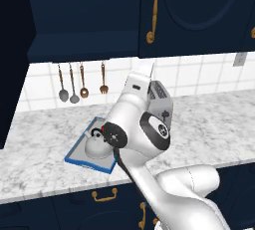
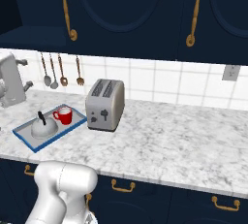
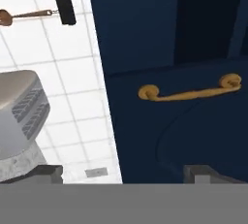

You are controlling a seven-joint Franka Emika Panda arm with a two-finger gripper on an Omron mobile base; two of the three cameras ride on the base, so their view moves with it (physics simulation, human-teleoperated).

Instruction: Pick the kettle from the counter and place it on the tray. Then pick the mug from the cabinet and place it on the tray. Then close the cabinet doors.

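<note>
The silver kettle [image 1: 97,147] [image 2: 42,128] sits on the blue-rimmed tray [image 1: 84,165] [image 2: 53,137] on the marbled counter [image 2: 169,136]. The red mug [image 2: 64,115] stands on the tray just behind the kettle. My gripper [image 3: 125,173] [image 2: 24,74] is open with nothing between its fingers. It is raised above the tray and rolled on its side. It faces the cabinet's right door [image 3: 193,121] and that door's brass handle [image 3: 189,92] [image 2: 68,9]. This door looks shut. The left door [image 1: 10,59] stands swung out, leaving the cabinet [image 1: 79,10] open.
A silver toaster [image 2: 105,104] [image 3: 19,111] stands on the counter right of the tray. Utensils [image 1: 79,82] hang on the tiled wall behind. Another shut wall door with a brass handle [image 2: 195,12] is further right. Navy drawers [image 2: 126,189] run below the counter.
</note>
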